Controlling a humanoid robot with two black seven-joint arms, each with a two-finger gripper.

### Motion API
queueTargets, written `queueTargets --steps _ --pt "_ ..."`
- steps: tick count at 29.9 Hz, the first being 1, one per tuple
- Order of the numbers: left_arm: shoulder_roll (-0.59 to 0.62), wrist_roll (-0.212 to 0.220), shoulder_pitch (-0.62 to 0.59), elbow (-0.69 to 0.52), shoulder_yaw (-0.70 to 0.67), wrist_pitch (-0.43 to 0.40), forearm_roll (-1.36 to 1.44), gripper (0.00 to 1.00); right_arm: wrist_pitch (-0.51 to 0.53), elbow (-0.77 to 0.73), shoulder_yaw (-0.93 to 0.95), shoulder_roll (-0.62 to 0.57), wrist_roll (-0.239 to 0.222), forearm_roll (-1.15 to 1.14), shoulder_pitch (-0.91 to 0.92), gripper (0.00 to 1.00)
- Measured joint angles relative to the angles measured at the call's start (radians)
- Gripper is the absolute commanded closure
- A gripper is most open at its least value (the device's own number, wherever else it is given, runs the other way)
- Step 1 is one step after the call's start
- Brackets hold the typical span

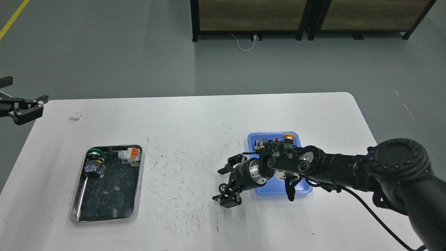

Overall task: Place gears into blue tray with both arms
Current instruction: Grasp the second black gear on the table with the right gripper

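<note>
Two end effectors gape: right (225,183) beside a gear (222,188), left (21,109) empty.

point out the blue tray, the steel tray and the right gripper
blue tray (251,138): head view, its far left rim corner.
steel tray (140,181): head view, its shiny right rim.
right gripper (226,184): head view, midway between its fingertips, over the white table left of the blue tray.
</note>
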Motion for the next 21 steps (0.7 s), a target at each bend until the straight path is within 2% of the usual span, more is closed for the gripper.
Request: queueTargets --steps 9,12,21 --pt "0.001 0.0 0.0 0.001 0.0 0.0 0.0 0.02 0.007 0.0 -0.007 -0.001 -0.005 -0.012 -0.001 0.33" --pt "0.002 0.0 -0.001 0.001 -0.002 0.0 0.0 0.02 0.014 0.0 -0.011 -0.002 -0.008 -0.013 -0.001 0.34" --pt "0.003 0.0 -0.001 0.006 -0.002 0.0 0.0 0.02 0.032 0.0 -0.012 -0.009 -0.011 -0.015 0.0 0.53"
